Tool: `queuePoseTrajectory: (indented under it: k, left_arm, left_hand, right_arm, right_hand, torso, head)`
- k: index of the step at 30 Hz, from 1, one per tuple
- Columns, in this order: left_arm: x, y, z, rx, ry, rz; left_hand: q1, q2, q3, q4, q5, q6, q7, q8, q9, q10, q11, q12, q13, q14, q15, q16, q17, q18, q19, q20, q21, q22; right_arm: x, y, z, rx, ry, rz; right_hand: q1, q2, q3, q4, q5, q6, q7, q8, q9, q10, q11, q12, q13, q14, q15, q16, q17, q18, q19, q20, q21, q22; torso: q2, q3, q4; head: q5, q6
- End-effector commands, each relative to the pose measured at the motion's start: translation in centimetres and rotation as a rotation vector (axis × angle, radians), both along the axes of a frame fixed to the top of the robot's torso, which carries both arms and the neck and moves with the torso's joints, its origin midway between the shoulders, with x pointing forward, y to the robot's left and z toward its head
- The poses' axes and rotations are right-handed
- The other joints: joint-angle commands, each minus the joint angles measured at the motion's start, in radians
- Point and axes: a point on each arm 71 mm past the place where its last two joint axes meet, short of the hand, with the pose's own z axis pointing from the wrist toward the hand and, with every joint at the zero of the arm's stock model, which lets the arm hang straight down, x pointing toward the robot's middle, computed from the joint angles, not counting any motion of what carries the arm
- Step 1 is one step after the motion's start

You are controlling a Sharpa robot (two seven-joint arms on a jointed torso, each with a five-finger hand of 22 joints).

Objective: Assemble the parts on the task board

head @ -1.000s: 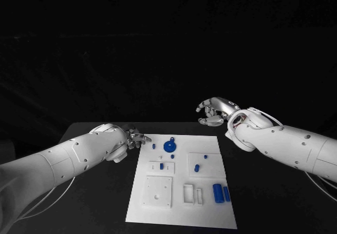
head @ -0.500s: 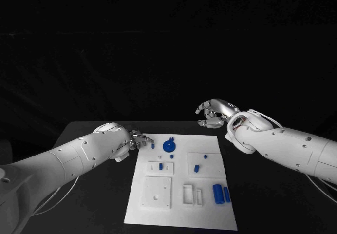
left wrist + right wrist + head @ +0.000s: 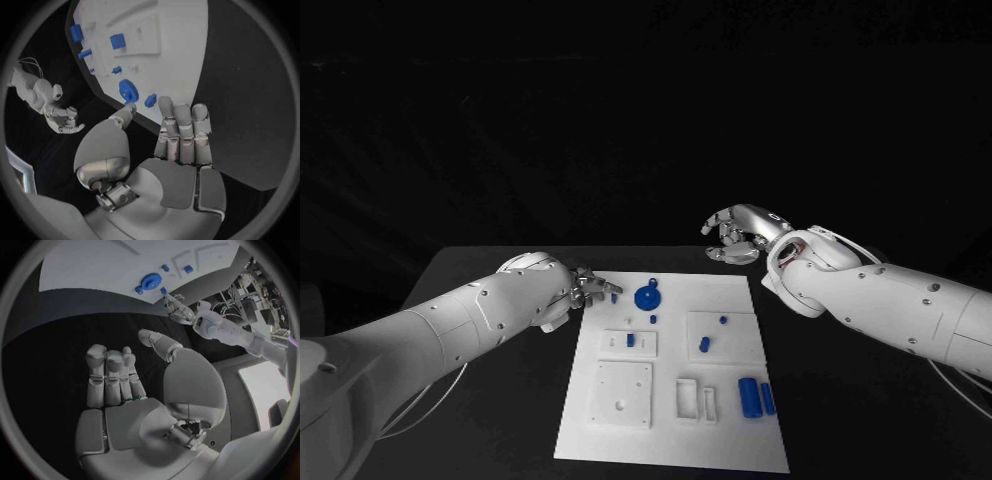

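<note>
Task board (image 3: 733,440), a white plate, lies in the middle of the black table (image 3: 473,420), its long side running away from the robot. Nearest on it, a raised white square block (image 3: 623,394) sits toward the left; beside it stand two narrow white frames (image 3: 697,398), and right of those lie two blue cylinders (image 3: 754,396) side by side. Further along, a small white mount (image 3: 630,343) carries a blue piece (image 3: 630,341), and a second white square (image 3: 711,336) to its right holds a blue peg (image 3: 705,345) with a smaller blue bit (image 3: 723,321) near its far edge. Beyond these, near the board's far end, a blue gear (image 3: 648,298) lies flat, with a tiny blue part (image 3: 652,320) just before it.

At the board's far left corner the left hand (image 3: 587,289) hovers at the edge, fingers bent and together, thumb apart; the left wrist view shows it (image 3: 172,150) holding nothing, with a small blue piece (image 3: 150,100) just past its fingertips and the gear (image 3: 128,90) beside that. Furthest off, past the board's far right corner and well above the table, the right hand (image 3: 737,234) hangs with fingers bent loosely inward and its palm empty (image 3: 134,390).
</note>
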Motion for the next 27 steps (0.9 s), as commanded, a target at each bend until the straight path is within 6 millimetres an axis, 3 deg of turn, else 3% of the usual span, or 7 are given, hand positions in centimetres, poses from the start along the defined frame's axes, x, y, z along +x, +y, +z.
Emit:
queuePoseTrajectory:
  k: [1,5,18,21,27]
  left_arm:
    - [-0.03,-0.44,0.05,-0.002,0.003,-0.024]
    - [-0.02,-0.70,0.03,-0.002,0.007,-0.029]
    - [0.07,-1.07,-0.03,-0.004,0.006,-0.033]
    - [0.11,-1.05,-0.01,-0.008,0.006,-0.031]
    - [0.15,-1.31,-0.04,-0.010,0.011,-0.033]
  left_hand:
    - [-0.002,0.002,-0.006,-0.001,-0.003,-0.009,0.002,-0.004,-0.001,-0.001,0.008,-0.006,0.002,-0.006,0.005,-0.001,0.002,-0.014,-0.006,-0.114,-0.007,0.002]
    - [0.016,0.019,-0.016,-0.007,-0.003,-0.008,0.001,-0.003,0.000,-0.002,0.008,-0.005,0.004,-0.007,0.004,0.000,0.003,-0.012,-0.006,-0.114,-0.007,0.005]
    - [0.096,0.137,-0.094,-0.084,0.000,-0.003,0.001,-0.003,-0.010,-0.004,0.007,-0.008,0.010,-0.008,0.004,-0.003,0.008,-0.013,-0.010,-0.110,-0.014,0.014]
    - [0.108,0.156,-0.104,-0.097,0.001,-0.002,0.001,-0.004,-0.013,-0.004,0.007,-0.009,0.010,-0.008,0.004,-0.004,0.008,-0.014,-0.009,-0.110,-0.017,0.015]
    - [0.112,0.171,-0.113,-0.102,0.002,0.001,0.000,-0.004,-0.016,-0.002,0.007,-0.009,0.011,-0.007,0.004,-0.005,0.009,-0.015,-0.008,-0.110,-0.019,0.016]
  right_arm:
    - [-0.02,0.17,0.09,0.001,-0.006,0.007]
    - [-0.03,0.20,0.10,0.001,-0.007,0.008]
    - [-0.02,0.39,0.12,0.002,-0.006,0.011]
    - [0.00,0.41,0.12,0.002,-0.006,0.011]
    - [0.01,0.55,0.12,0.002,-0.006,0.013]
  right_hand:
    - [-0.006,0.000,-0.003,0.002,0.005,0.006,0.011,0.003,-0.002,-0.006,-0.001,0.004,-0.002,0.000,0.006,-0.003,-0.002,0.098,0.007,-0.001,-0.004,0.017]
    - [-0.006,0.000,-0.003,0.002,0.005,0.006,0.011,0.003,-0.002,-0.006,-0.001,0.004,-0.002,0.000,0.006,-0.003,-0.002,0.098,0.007,-0.001,-0.004,0.017]
    - [-0.006,0.000,-0.003,0.001,0.006,0.006,0.011,0.003,-0.002,-0.006,-0.001,0.004,-0.002,0.000,0.006,-0.003,-0.001,0.098,0.008,-0.001,-0.004,0.017]
    - [-0.005,0.000,-0.003,0.001,0.006,0.007,0.011,0.003,-0.002,-0.006,-0.001,0.004,-0.002,0.000,0.006,-0.003,-0.001,0.098,0.008,-0.001,-0.004,0.017]
    - [-0.005,0.000,-0.003,0.001,0.006,0.007,0.011,0.003,-0.002,-0.006,-0.001,0.004,-0.002,0.000,0.006,-0.003,-0.001,0.098,0.008,-0.001,-0.004,0.017]
  torso:
    - [0.002,-0.0002,-0.0001]
    - [0.002,-0.0003,0.0004]
    - [0.003,-0.0012,-0.0001]
    - [0.002,-0.0007,0.0008]
    - [0.004,-0.0007,0.0004]
  head:
    - [-0.003,0.000]
    - [-0.003,0.000]
    - [-0.007,-0.002]
    - [-0.009,-0.003]
    - [-0.009,-0.002]
